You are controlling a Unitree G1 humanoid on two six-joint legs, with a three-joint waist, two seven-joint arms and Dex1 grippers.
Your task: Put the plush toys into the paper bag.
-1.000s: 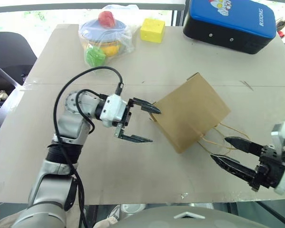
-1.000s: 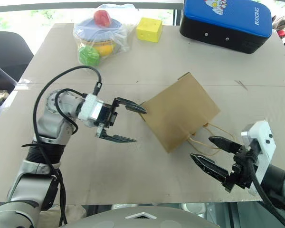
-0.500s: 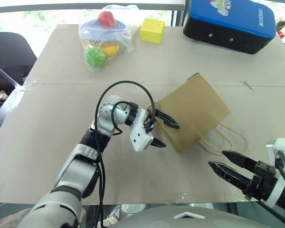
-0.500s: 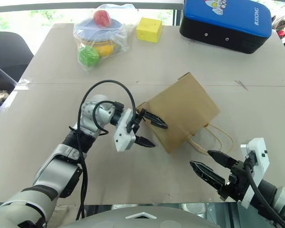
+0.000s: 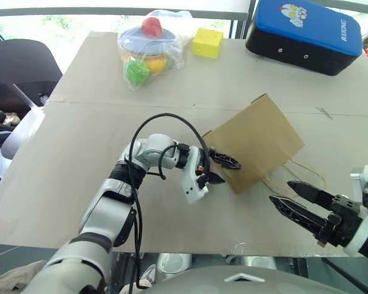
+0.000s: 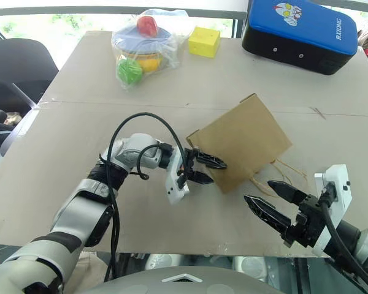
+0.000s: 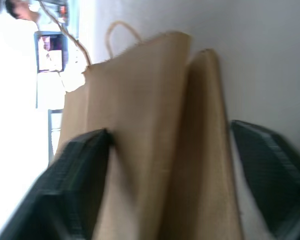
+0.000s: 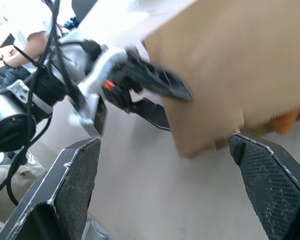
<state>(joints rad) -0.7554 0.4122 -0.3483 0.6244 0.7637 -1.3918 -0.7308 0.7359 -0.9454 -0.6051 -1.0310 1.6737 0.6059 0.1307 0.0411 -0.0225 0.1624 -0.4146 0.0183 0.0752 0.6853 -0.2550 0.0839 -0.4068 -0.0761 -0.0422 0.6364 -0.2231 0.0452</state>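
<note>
Brown paper bag lies flat mid-table w/ handles toward right gripper. Left gripper straddles bag's near corner edge, jaws partly open, one finger over the paper, one beside; grip unclear. Right gripper's jaws wide apart, empty, just beside handles.

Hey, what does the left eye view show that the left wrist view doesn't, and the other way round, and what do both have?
Left eye view: the plastic bag of toys, the yellow cube, the blue case and the open right tool. Left wrist view: the side fold of the paper bag seen edge-on, one finger against it, the other apart. Both: the paper bag lying on the table, with the open left tool straddling its edge.
</note>
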